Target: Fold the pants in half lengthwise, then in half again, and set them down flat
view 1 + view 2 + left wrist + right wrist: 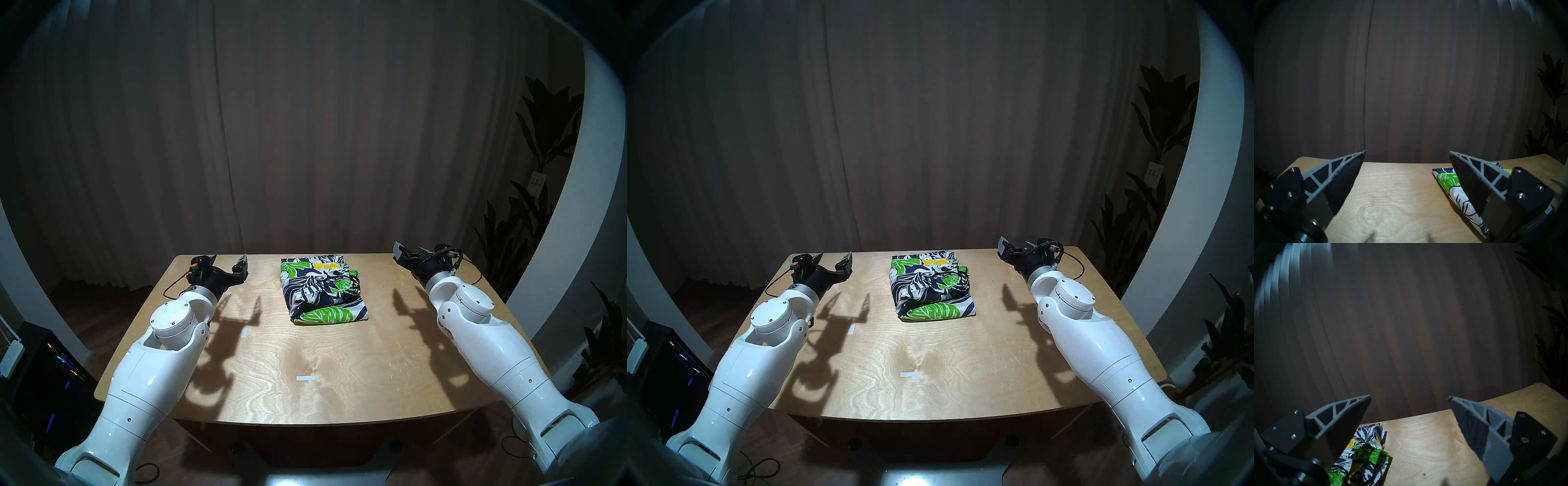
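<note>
The pants (322, 292) are navy shorts with white, green and yellow leaf print. They lie folded into a compact, slightly rumpled rectangle at the far centre of the wooden table (305, 356), with the black drawstring showing on their right side. My left gripper (230, 259) is open and empty, hovering above the table left of the shorts. My right gripper (409, 249) is open and empty, hovering to their right. The shorts also show in the left wrist view (1454, 188) behind the right finger, and in the right wrist view (1366, 451) at lower left.
Two white tape marks (305, 378) (245, 332) are stuck on the table. A dark curtain hangs behind the far edge. A potted plant (543, 152) stands at the right and a dark computer case (44, 373) at the left on the floor.
</note>
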You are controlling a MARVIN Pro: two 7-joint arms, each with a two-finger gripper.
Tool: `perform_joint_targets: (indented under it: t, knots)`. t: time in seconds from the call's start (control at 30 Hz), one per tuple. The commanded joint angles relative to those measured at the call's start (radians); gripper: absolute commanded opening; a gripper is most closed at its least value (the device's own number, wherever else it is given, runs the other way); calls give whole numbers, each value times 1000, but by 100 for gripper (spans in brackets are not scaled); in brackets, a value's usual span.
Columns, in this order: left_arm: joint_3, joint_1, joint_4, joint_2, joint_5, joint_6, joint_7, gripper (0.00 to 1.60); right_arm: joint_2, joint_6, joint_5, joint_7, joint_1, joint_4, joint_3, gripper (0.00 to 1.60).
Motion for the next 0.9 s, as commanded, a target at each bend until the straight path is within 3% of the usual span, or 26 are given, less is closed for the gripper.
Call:
perform_joint_targets:
  t: [0.0,0.87]
  knots:
    - [-6,-20,-9,-1,0,-15,-4,160,3,-33,-17,5,9,-9,8,160]
    - [-10,-19,-9,-5,4,-15,-8,160,-1,-35,-24,8,8,-8,12,160]
